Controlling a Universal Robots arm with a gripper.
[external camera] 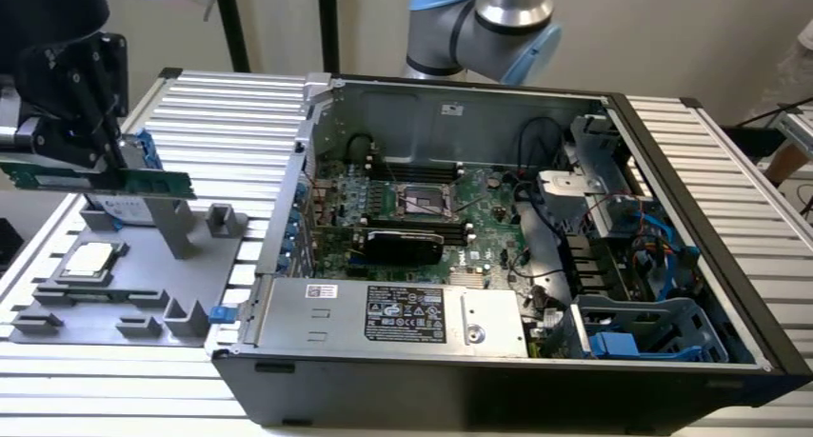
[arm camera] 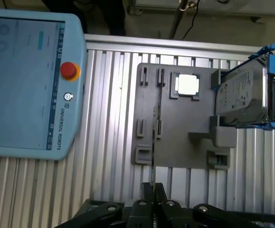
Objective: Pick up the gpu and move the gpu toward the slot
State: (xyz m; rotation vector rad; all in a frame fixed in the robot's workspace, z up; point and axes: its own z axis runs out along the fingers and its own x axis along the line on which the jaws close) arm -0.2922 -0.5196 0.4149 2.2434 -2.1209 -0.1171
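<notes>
There, at the exterior view's left, my gripper [external camera: 89,166] had its fingers clamped on the gpu [external camera: 109,178], lifted above the grey fixture tray [external camera: 140,294]; the slot [external camera: 360,258] lay rightward in the open case [external camera: 508,380].

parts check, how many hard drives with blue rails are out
1: the hard drive sits at one end of the grey fixture, near the CPU chip. More may be hidden inside the computer case.
</notes>
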